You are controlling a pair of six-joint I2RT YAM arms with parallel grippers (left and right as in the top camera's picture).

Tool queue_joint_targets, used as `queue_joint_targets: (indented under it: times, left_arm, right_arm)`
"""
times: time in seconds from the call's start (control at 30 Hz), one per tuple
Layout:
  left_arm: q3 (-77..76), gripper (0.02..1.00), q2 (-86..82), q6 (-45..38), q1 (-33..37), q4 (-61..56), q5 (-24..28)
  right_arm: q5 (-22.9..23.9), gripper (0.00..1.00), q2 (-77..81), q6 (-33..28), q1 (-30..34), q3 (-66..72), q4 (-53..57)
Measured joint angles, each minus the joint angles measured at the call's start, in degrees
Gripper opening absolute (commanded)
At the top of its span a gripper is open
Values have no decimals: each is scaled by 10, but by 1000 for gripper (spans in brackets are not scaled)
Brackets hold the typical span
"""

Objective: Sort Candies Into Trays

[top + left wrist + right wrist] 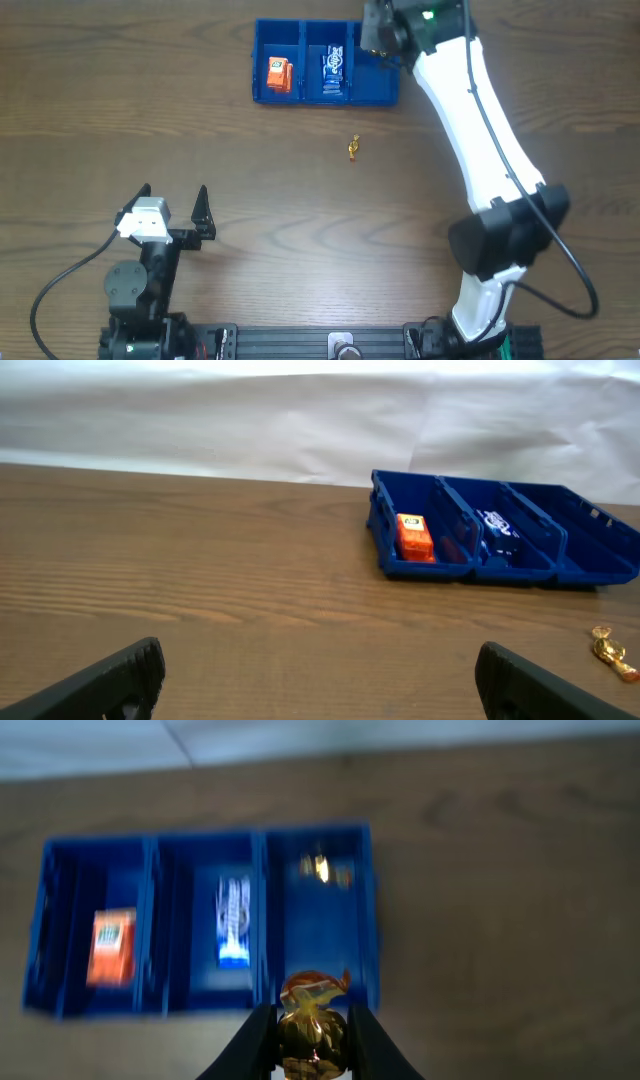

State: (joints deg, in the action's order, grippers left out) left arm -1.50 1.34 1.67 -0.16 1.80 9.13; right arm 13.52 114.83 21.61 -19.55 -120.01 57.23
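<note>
A blue tray with three compartments sits at the back of the table. An orange candy lies in its left compartment, a blue-wrapped candy in the middle one, and a gold candy in the right one. My right gripper hangs above the tray's right compartment, shut on a gold-wrapped candy. Another gold candy lies loose on the table in front of the tray. My left gripper stands open near the front left, far from the tray, with nothing between its fingers.
The brown wooden table spreads wide on all sides of the tray. A white wall rises behind the table's far edge. The right arm slants across the right side of the top view.
</note>
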Motion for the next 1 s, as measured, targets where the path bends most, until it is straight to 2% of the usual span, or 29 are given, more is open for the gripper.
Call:
queue_joint_targets:
  times: [0.23, 0.5, 0.57, 0.6, 0.63, 0.67, 0.7, 1.0]
  left_arm:
    - [0, 998, 0, 0, 0, 0, 0]
    - [0, 998, 0, 0, 0, 0, 0]
    - [0, 998, 0, 0, 0, 0, 0]
    - [0, 998, 0, 0, 0, 0, 0]
    - [0, 998, 0, 0, 0, 0, 0]
    - [0, 998, 0, 0, 0, 0, 0]
    - [0, 996, 0, 0, 0, 0, 0]
    - [0, 998, 0, 0, 0, 0, 0]
  right_arm:
    - [15, 36, 112, -17, 15, 0, -70]
    - [17, 49, 151, -17, 17, 1, -92]
    - [17, 150, 159, -17, 17, 1, -94]
    - [17, 360, 162, -17, 17, 1, -94]
    - [17, 612, 167, -17, 17, 1, -94]
    - [17, 972, 167, -16, 17, 1, -94]
    - [17, 1000, 167, -19, 17, 1, -94]
    - [17, 1000, 167, -23, 9, 0, -96]
